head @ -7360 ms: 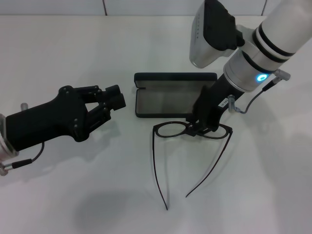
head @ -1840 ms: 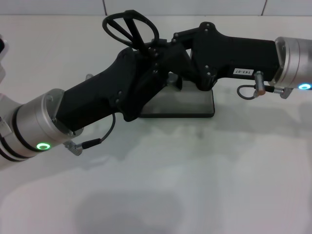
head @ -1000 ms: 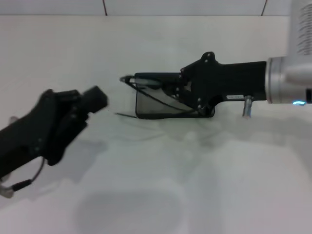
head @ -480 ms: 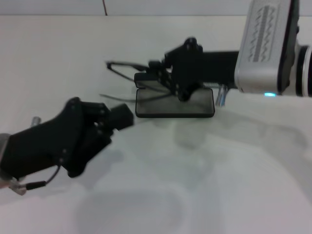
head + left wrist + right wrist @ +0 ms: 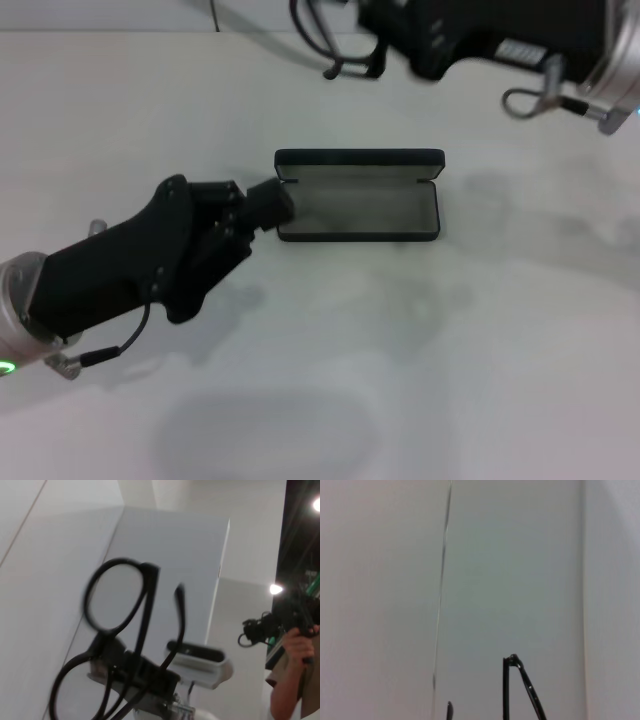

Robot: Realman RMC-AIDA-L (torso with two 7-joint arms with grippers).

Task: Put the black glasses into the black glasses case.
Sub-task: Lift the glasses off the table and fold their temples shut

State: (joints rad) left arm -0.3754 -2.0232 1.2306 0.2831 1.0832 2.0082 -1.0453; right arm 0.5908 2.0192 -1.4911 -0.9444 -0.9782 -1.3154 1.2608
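Nearest me, my left gripper [image 5: 272, 202] is held well above the white table [image 5: 480, 360], its black body reaching in from my left side. Its fingertips sit bunched together with nothing between them, overlapping the left end of the case [image 5: 358, 195] in the head view but well above it, not touching it.

The case lies open and flat on the table in front of me. Its grey-lined tray faces up and holds nothing, and the lid stands along the far edge.

Farther off, past the case and raised above the table, my right gripper [image 5: 385, 35] comes in from my right side at the top of the head view. It carries the glasses [image 5: 318, 30], which hang out to the left of its black fingers. Only part of the frame shows there: a curved rim and a temple tip pointing down.

My left wrist view looks up at the same scene. It shows the glasses [image 5: 120, 645] well: two round lenses, one above the other, with the temple arms folded across them and the frame clamped in the right gripper [image 5: 135, 672] near the bridge. The glasses are in the air, well apart from the case.

My right wrist view shows only thin black bits of the glasses [image 5: 520, 685] against a pale wall.
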